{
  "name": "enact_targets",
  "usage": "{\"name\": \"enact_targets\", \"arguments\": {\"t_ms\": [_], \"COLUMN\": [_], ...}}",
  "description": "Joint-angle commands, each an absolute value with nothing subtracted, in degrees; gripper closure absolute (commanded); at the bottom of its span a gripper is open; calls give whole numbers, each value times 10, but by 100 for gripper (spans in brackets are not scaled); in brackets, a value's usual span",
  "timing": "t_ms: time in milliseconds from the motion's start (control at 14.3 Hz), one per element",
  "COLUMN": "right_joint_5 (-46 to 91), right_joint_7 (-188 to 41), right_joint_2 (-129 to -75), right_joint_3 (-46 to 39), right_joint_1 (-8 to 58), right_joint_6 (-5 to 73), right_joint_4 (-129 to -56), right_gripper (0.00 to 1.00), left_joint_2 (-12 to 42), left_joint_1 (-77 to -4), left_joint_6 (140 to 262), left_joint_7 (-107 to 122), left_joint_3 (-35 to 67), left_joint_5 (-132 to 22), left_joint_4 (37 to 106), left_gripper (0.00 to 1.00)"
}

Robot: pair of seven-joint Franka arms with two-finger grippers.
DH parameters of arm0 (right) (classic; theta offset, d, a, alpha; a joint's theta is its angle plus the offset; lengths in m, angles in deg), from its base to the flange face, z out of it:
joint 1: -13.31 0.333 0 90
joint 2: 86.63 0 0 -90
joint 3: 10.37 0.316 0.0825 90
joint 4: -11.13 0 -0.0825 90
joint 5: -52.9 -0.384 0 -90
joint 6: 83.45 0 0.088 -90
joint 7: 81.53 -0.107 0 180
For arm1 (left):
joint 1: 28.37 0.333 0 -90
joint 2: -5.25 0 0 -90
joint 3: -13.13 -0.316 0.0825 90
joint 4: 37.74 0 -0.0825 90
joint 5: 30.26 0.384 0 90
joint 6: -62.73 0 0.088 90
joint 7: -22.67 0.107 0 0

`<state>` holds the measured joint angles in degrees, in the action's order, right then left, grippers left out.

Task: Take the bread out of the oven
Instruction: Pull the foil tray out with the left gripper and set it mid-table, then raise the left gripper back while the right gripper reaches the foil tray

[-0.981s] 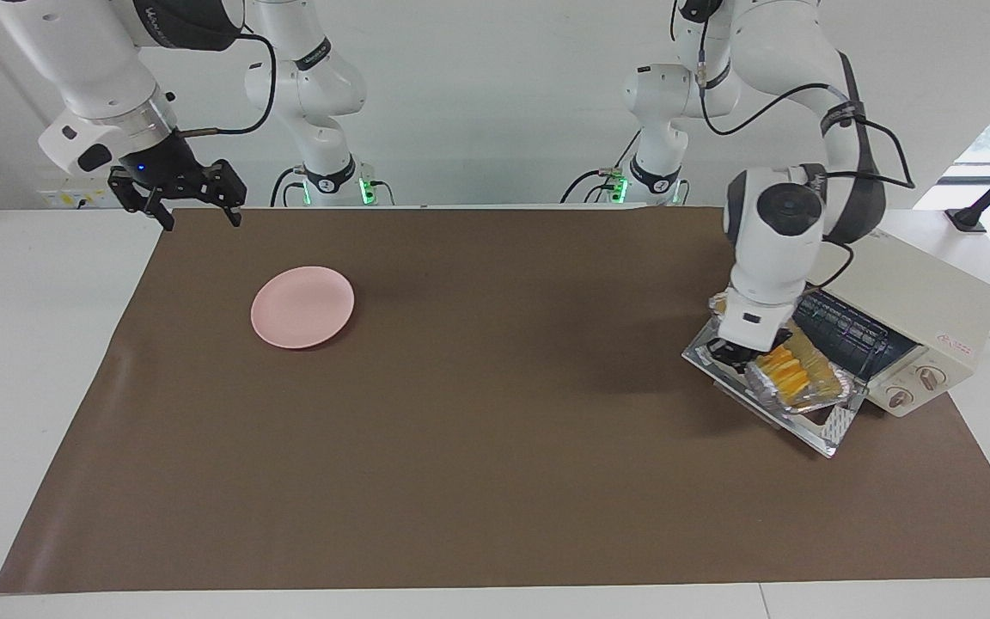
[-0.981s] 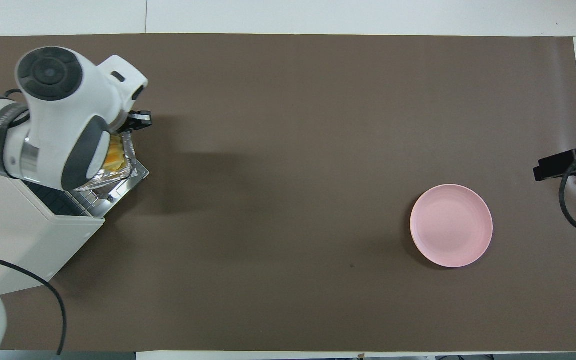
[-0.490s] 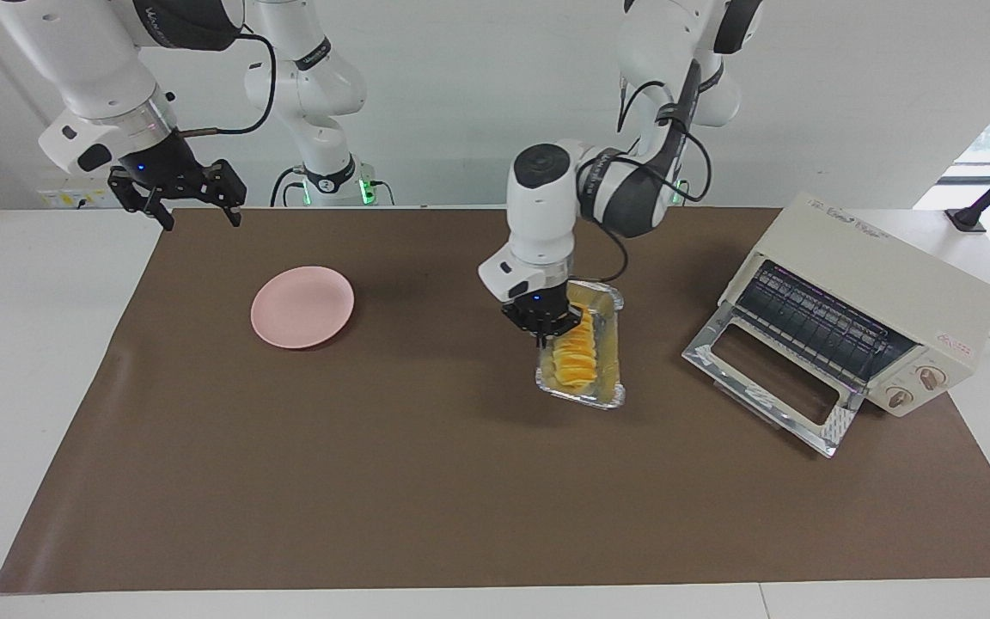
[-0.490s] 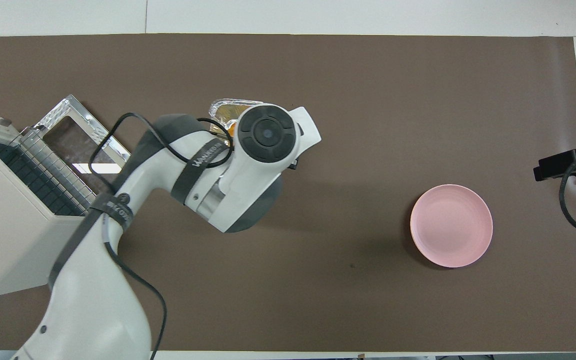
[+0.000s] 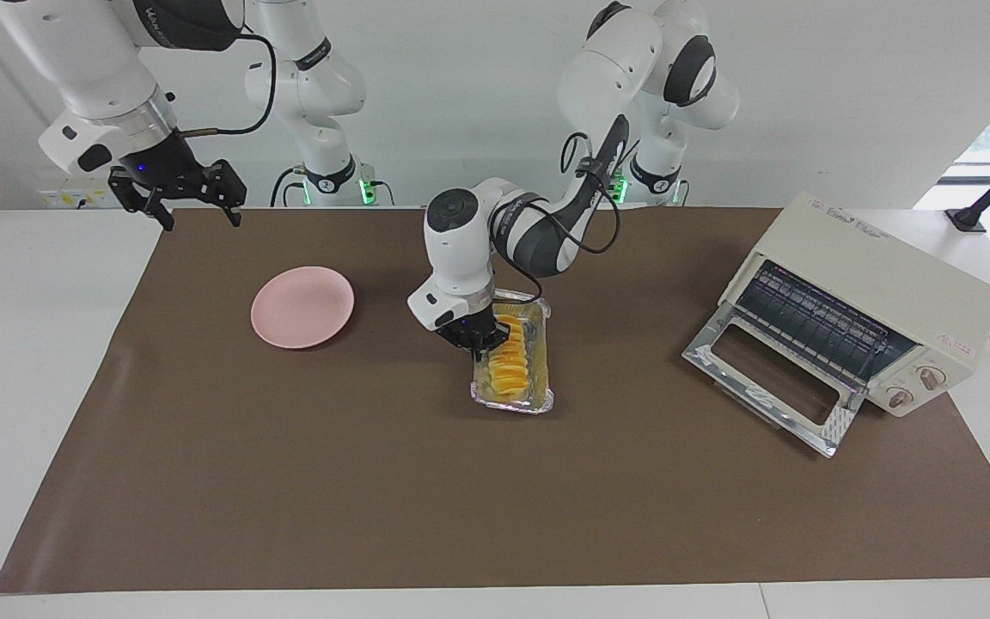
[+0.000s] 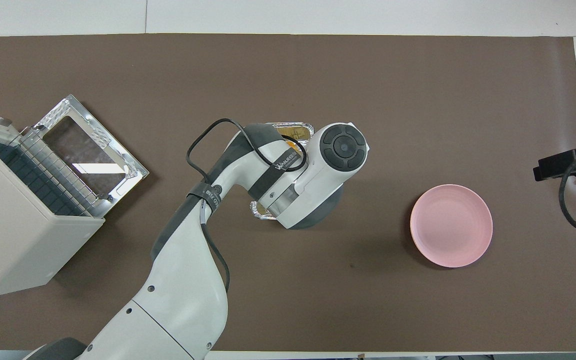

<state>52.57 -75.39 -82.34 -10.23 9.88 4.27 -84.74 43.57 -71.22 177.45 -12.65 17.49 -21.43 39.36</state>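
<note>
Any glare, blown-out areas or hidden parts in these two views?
Overhead view: a bright reflection sits on the cream-white toaster oven's open glass door, and the left arm hides most of the silver foil tray. Facing view: a window at the oven's end is blown out; the golden ridged bread shows clearly.

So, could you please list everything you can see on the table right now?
bread: one, golden yellow, in the foil tray
foil tray: one, silver, mid-mat, between plate and oven
oven: one, cream, door down, at the left arm's end
plate: one, pink, toward the right arm's end
mat: one, brown, covering the table
left hand: at the tray's edge, over the bread
right hand: open, waiting over the mat's edge
</note>
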Motion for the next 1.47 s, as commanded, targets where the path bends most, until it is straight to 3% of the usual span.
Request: {"name": "enact_targets", "arguments": {"t_ms": [0, 70, 140, 420, 700, 911, 1051, 1261, 1401], "right_joint_5": [530, 530, 529, 530, 527, 526, 526, 525, 525], "right_joint_7": [-761, -762, -762, -763, -803, -899, -955, -1014, -1090], "right_joint_2": [-815, -815, -814, -812, -816, -834, -869, -924, -951], "right_joint_3": [-96, -96, -96, -96, -89, -89, -89, -89, -89], "right_joint_1": [88, 88, 89, 92, 117, 186, 223, 269, 315], "right_joint_6": [44, 44, 44, 46, 98, 121, 154, 218, 254], "right_joint_4": [-856, -856, -857, -861, -885, -889, -885, -880, -880], "right_gripper": [0, 0, 0, 0, 0, 0, 0, 0, 0], "left_joint_2": [443, 441, 434, 375, 247, 195, 138, 27, 11], "left_joint_1": [-724, -723, -721, -693, -526, -419, -395, -391, -382], "left_joint_6": [1765, 1765, 1765, 1744, 1615, 1493, 1427, 1444, 1477], "left_joint_7": [-141, -142, -141, -137, -104, 21, 88, 92, 118], "left_joint_3": [162, 160, 153, 124, 121, 121, 121, 121, 122], "left_joint_5": [-221, -220, -221, -255, -306, -307, -306, -296, -296], "left_joint_4": [373, 371, 370, 369, 375, 378, 421, 566, 589], "left_gripper": [79, 24, 0, 0, 0, 0, 0, 0, 0]}}
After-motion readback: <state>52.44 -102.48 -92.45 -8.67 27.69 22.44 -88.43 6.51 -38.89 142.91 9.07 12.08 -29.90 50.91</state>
